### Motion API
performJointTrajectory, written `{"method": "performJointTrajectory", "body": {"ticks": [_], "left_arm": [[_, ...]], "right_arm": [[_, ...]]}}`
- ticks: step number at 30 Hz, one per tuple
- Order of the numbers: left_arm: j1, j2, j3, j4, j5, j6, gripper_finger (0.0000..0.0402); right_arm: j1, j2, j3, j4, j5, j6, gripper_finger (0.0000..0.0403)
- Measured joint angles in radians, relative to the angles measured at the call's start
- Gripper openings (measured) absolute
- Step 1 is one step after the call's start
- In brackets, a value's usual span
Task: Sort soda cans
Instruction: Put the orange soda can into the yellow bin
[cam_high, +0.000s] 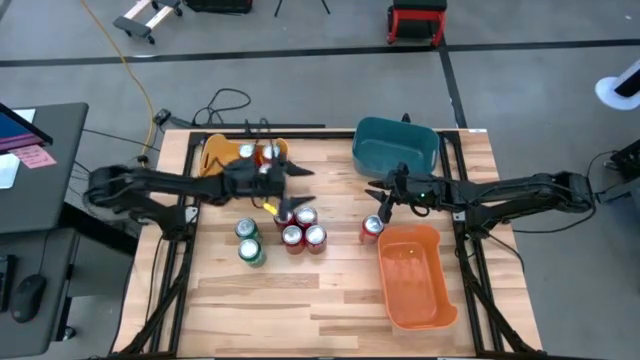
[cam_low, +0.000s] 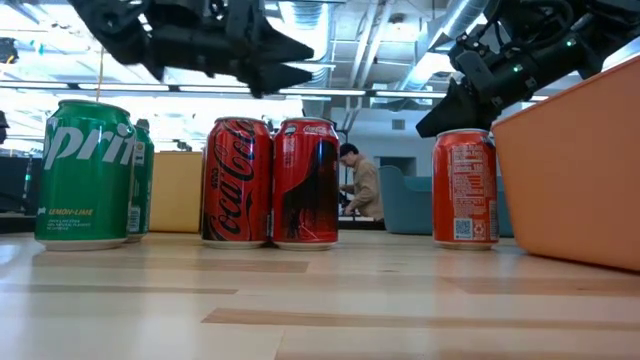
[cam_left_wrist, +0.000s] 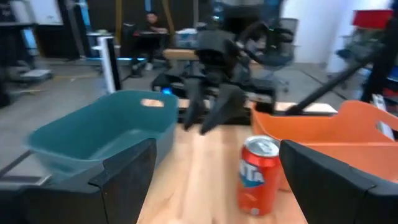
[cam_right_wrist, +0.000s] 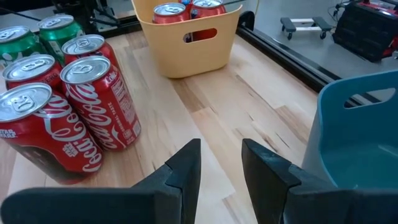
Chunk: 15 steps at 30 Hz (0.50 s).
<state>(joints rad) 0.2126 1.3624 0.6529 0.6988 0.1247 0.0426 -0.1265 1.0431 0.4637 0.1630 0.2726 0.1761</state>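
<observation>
Red soda cans (cam_high: 300, 228) beneath open left hand (cam_high: 303, 176)

Behind your wooden worktop (cam_high: 330, 300) you see grey floor (cam_high: 300, 25), a dark desk (cam_high: 45, 170), and perhaps a seated person (cam_low: 362, 185).

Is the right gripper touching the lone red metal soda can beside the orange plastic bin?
Apart. In the left wrist view, the right gripper hangs above and to one side of the lone red metal soda can, with background visible between them.
</observation>
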Motion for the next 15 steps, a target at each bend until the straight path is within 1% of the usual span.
{"method": "performJointTrajectory", "body": {"ticks": [3,8,12,15], "left_arm": [[-0.012,0.104,0.052,0.018,0.022,-0.008,0.0333],[-0.029,0.275,0.205,-0.017,0.047,-0.007,0.0333],[-0.047,0.392,0.341,-0.081,0.072,0.032,0.0333],[-0.056,0.455,0.437,-0.167,0.075,0.050,0.0333]], "right_arm": [[0.000,0.000,0.000,-0.006,0.000,0.000,0.0139],[0.000,0.000,0.000,-0.049,0.000,0.015,0.0139],[0.000,0.000,0.000,-0.112,0.021,0.031,0.0139],[0.000,0.000,0.000,-0.156,0.037,0.036,0.0139]]}}
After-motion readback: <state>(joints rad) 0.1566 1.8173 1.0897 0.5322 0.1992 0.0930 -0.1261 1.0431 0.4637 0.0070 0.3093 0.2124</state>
